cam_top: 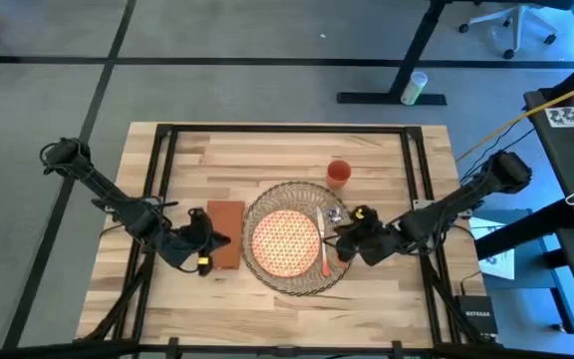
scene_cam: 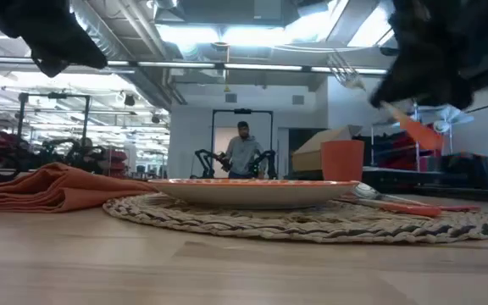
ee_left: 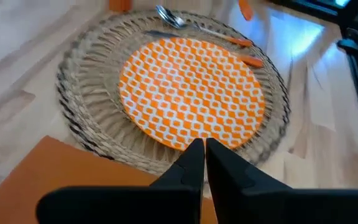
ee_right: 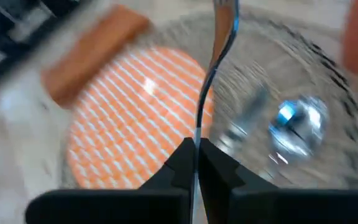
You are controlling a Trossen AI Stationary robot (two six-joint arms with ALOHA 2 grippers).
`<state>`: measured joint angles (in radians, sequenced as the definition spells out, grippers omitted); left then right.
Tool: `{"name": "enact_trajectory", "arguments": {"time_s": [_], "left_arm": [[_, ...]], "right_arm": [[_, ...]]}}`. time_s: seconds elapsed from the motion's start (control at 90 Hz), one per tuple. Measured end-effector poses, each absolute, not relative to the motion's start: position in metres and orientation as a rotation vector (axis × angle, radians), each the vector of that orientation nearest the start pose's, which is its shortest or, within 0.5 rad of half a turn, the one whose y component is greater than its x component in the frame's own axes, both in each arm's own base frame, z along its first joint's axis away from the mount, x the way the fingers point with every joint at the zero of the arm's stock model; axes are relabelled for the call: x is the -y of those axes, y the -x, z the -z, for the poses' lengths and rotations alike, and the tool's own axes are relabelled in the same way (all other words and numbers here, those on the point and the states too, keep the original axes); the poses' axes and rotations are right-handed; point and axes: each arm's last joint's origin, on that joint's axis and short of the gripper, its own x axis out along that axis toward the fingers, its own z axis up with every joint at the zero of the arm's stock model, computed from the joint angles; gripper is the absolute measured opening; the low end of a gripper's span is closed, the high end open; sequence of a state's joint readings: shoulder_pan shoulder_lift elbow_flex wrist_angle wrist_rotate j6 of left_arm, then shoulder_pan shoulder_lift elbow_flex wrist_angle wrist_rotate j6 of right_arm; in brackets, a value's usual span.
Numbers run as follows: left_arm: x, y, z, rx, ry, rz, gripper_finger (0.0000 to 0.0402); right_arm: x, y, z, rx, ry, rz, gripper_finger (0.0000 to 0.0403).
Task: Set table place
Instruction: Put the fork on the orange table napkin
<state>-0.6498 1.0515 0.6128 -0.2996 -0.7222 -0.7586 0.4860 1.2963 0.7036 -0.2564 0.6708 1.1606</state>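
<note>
Your right hand [cam_top: 344,240] is clamped on the fork [ee_right: 219,56], lifted over the placemat's [cam_top: 267,199] right rim, tines forward, likely bound for the other side of the plate [cam_top: 286,242]. The spoon [cam_top: 326,249] and knife already lie on the mat just right of the plate; the cup [cam_top: 339,173] stands off the mat's upper right. Your left hand [cam_top: 207,249] hovers over the napkin [cam_top: 225,231], fingers closed on nothing, right beside the mat's left rim. That gap is tight. The surface [cam_top: 217,160] has open room behind and in front.
</note>
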Motion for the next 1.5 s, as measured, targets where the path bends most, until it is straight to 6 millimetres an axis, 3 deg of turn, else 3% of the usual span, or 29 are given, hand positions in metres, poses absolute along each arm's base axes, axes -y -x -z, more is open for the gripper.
{"name": "enact_trajectory", "arguments": {"time_s": [0.356, 0.633, 0.756, 1.0, 1.178, 1.5], "left_arm": [[0.101, -0.176, -0.224, -0.460, 0.237, -0.348, 0.0000], [0.094, -0.184, -0.228, -0.424, 0.202, -0.363, 0.0000], [0.093, -0.190, -0.235, -0.366, 0.173, -0.346, 0.0000], [0.088, -0.197, -0.244, -0.303, 0.117, -0.347, 0.0000], [0.087, -0.199, -0.247, -0.278, 0.087, -0.343, 0.0000], [0.085, -0.199, -0.254, -0.220, 0.028, -0.423, 0.0000]], "right_arm": [[-0.073, -0.282, -0.201, -0.301, -0.608, 0.410, 0.0001], [-0.055, -0.322, -0.179, -0.235, -0.672, 0.290, 0.0000], [-0.049, -0.346, -0.175, -0.247, -0.694, 0.243, 0.0000], [-0.049, -0.408, -0.187, -0.153, -0.661, 0.144, 0.0000], [-0.044, -0.444, -0.178, -0.148, -0.674, 0.097, 0.0000], [-0.025, -0.465, -0.147, -0.155, -0.758, 0.056, 0.0000]]}}
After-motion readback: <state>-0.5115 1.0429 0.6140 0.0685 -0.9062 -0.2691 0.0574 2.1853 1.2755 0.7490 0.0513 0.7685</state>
